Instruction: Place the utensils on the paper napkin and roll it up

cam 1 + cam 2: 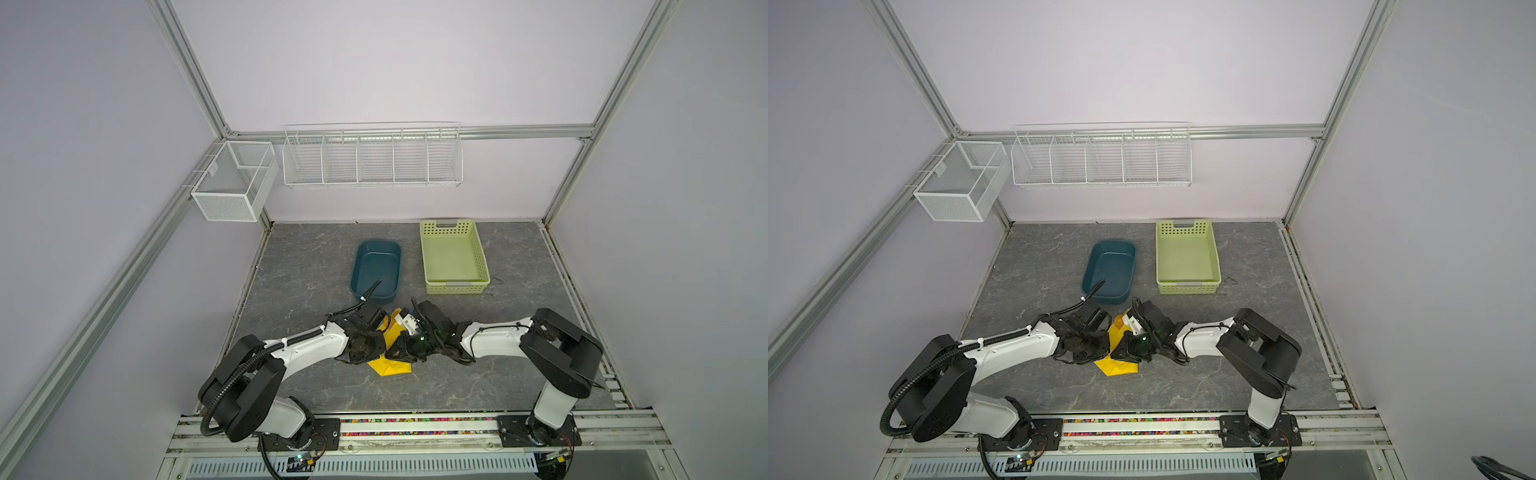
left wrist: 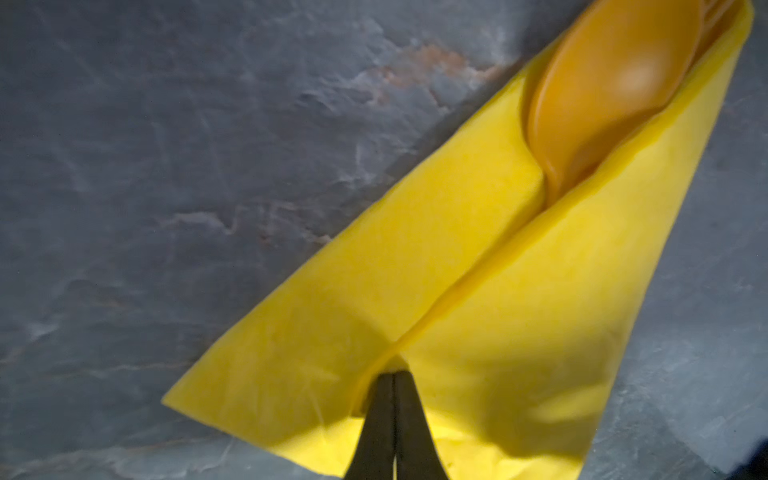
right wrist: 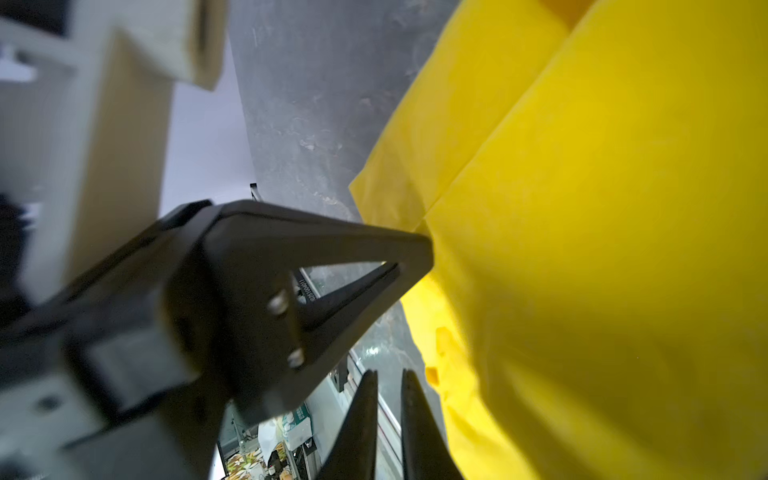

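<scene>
Napkin: the thin bright yellow paper napkin [image 1: 390, 368] lies on the grey marbled surface [image 1: 457, 374] between both arms, folded into a tapering wrap.
Utensils: the round-bowled orange-yellow plastic spoon [image 2: 602, 91] pokes out of one end of the wrap; the rest is mostly covered.
Done: utensils placed, two flaps folded over them.
Remaining: probably tightening the loose fold into a proper roll.
Left end effector [image 2: 393, 376]: jaws shut, tips at the fold seam; I cannot tell if paper is pinched.
Right end effector [image 3: 388, 374]: jaws narrowly apart, empty, beside the napkin's edge.
Views: in both top views the wrists hide most of the wrap; the wrist views show seam and spoon.
</scene>
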